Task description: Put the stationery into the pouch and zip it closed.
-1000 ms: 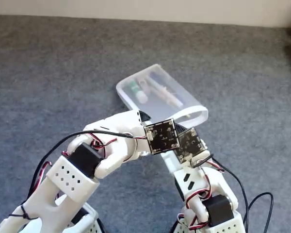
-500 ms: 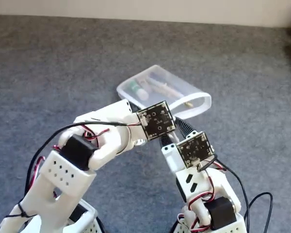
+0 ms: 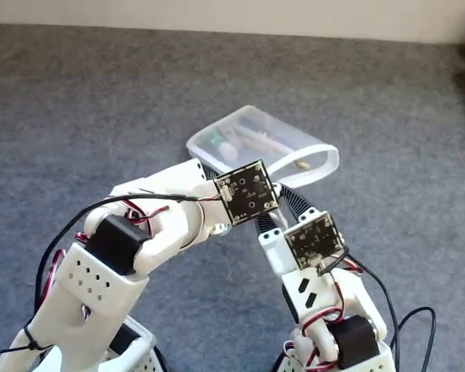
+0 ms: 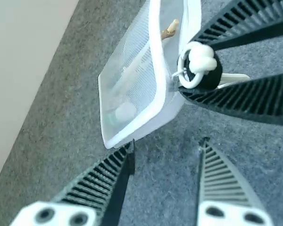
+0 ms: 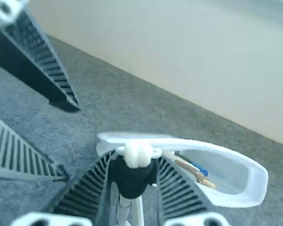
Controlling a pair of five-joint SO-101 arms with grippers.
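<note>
Left gripper (image 4: 167, 143): jaws wide, nothing between them, poised over the grey carpet (image 3: 85, 101) just short of the pouch's near corner. Right gripper (image 5: 134, 162): clamped narrow on the zip pull (image 5: 131, 178), a black bead with a white knot. Beyond it, the clear pouch (image 4: 155, 56) is held up by the pull, mouth gaping. Stationery (image 5: 194, 172) lies inside.

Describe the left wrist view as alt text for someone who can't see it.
The right gripper pinches the white zip pull of a translucent plastic pouch over grey carpet, with stationery inside. The left gripper is open near the pouch's corner.
</note>
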